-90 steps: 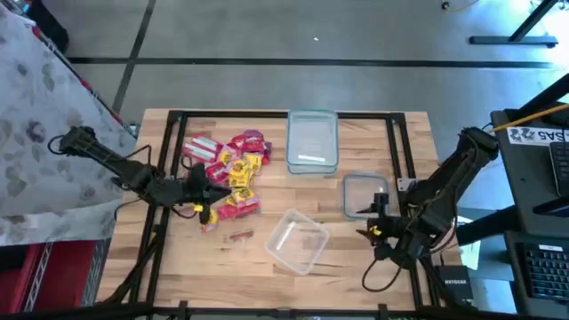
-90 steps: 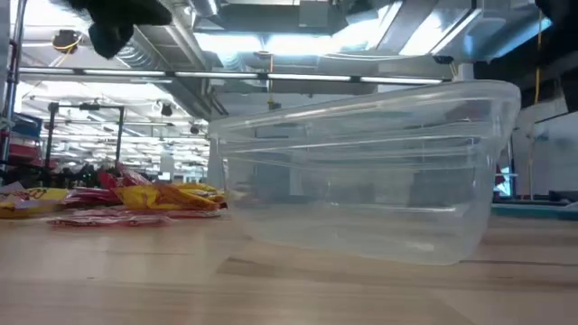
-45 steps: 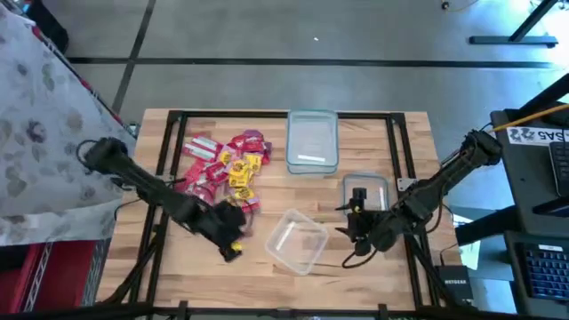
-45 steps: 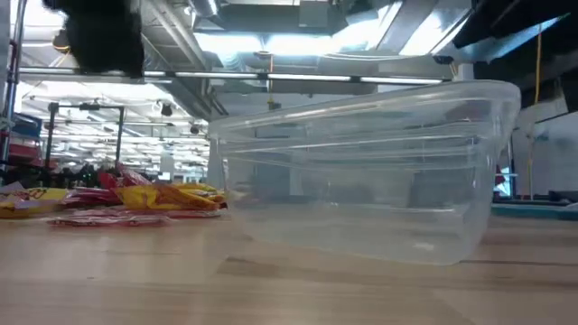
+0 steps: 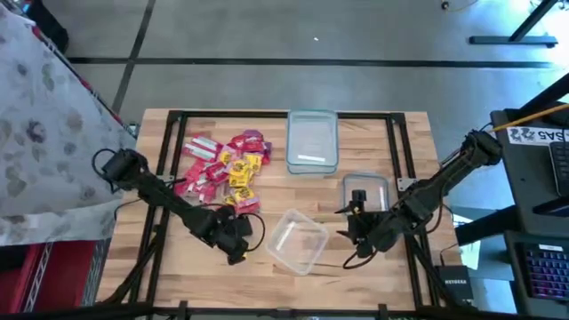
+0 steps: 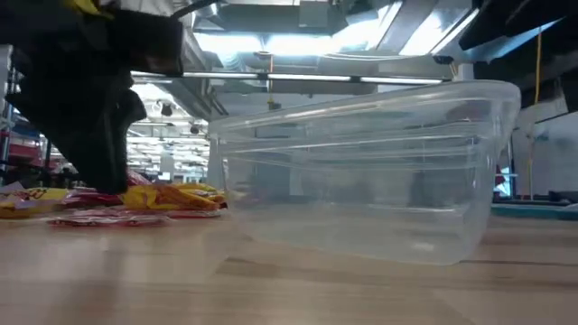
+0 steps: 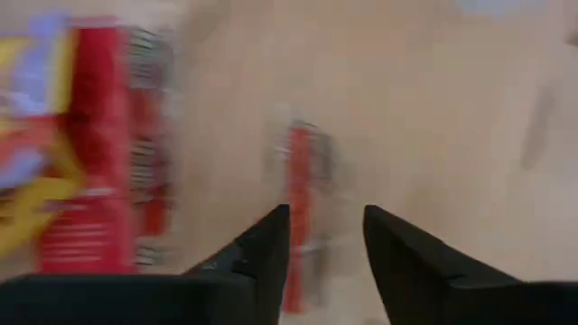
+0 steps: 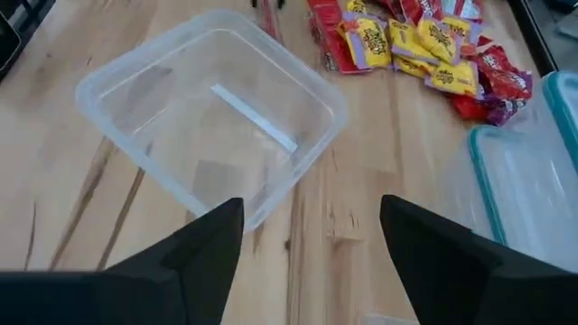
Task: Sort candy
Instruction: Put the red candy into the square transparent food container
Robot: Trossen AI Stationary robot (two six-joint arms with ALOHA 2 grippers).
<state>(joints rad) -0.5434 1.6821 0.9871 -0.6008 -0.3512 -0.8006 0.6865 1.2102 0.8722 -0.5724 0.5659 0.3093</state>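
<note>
Descent of the left hand (image 7: 322,239) had brought its narrowly parted fingers over a stray red candy (image 7: 300,208) near the pile (image 5: 222,169), suggesting a pickup was imminent, while the right hand (image 8: 312,239) hovered wide open beside the clear tub (image 5: 298,241) on the desk (image 5: 267,191).

High view overhead, straight down on your table (image 5: 356,133). Low view at tabletop level, close behind clear tub (image 6: 361,171). Right wrist shares that tub.
</note>
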